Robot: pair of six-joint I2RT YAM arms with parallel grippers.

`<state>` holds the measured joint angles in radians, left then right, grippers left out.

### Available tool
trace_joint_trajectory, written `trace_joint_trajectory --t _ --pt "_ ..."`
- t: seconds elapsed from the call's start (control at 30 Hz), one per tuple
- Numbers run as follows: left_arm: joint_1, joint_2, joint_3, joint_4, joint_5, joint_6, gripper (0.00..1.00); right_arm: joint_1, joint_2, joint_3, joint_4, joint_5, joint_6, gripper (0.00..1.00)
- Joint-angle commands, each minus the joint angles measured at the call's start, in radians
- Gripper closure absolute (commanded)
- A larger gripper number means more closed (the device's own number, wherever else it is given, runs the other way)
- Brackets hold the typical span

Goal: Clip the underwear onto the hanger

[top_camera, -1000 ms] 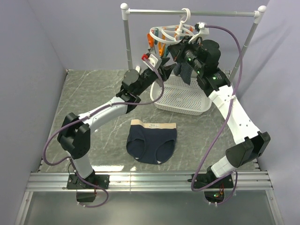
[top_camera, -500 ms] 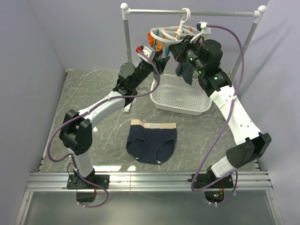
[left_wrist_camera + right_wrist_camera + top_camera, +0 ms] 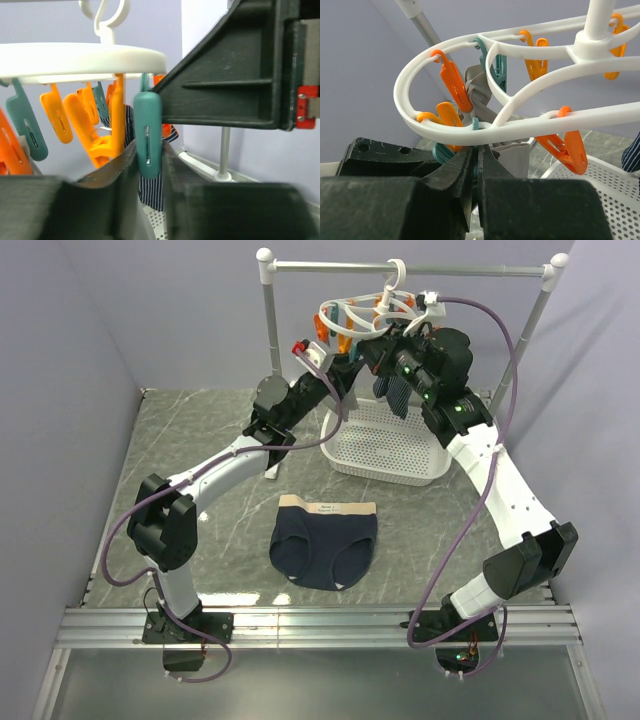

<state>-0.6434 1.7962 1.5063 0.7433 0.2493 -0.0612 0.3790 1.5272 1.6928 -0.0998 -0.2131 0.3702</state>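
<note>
Nearest the arm bases, the underwear (image 3: 325, 545) lay flat on the table (image 3: 200, 440), tan waistband toward the far side. It was well apart from both grippers, so the clipping itself had not begun. Beyond it sat the white basket (image 3: 390, 450), and above that both arms reached up to the hanger (image 3: 592, 47) on the grey rail stand (image 3: 270, 330). The step in hand looked like work on the pins rather than on the garment. The left gripper (image 3: 149, 172) had its fingers closed against both sides of a teal clothespin (image 3: 148, 130), seemingly squeezing or steadying it. The right gripper (image 3: 474, 160) had its fingers drawn almost together just under the white rim; whether anything was pinched between them could not be told. The likely next move called for one arm to come down, take the waistband, and lift it to a free pin while the other held that pin open. Only the overhead view showed the underwear. Only the left wrist view showed the pin between the fingers, with a navy pinstriped cloth (image 3: 150, 192) hanging behind. Only the right wrist view showed a grey sock (image 3: 482, 97) clipped up inside the loop.
</note>
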Motion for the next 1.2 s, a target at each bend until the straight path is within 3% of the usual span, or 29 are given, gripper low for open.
trace_joint_trajectory --t 0.0,0.07,0.33,0.6,0.8,1.17 --pt "-0.002 -0.012 0.052 0.036 0.018 0.001 0.79 -0.005 -0.053 0.001 0.048 -0.048 0.009 0.93" --pt "-0.004 -0.011 0.051 0.034 0.010 0.004 0.88 -0.012 -0.062 -0.005 0.048 -0.058 0.009 0.80" --pt "-0.002 -0.024 0.034 0.045 0.024 0.017 0.95 -0.115 -0.127 -0.019 -0.014 -0.198 0.004 0.58" --pt "0.001 -0.018 0.051 0.041 0.073 -0.017 1.00 -0.173 -0.138 -0.134 0.182 -0.472 0.142 0.34" --pt "0.005 -0.023 0.054 0.022 0.099 -0.038 1.00 -0.163 -0.062 -0.127 0.301 -0.474 0.246 0.31" --pt "0.011 0.000 0.081 0.007 0.107 -0.049 1.00 -0.146 -0.035 -0.134 0.347 -0.428 0.256 0.33"
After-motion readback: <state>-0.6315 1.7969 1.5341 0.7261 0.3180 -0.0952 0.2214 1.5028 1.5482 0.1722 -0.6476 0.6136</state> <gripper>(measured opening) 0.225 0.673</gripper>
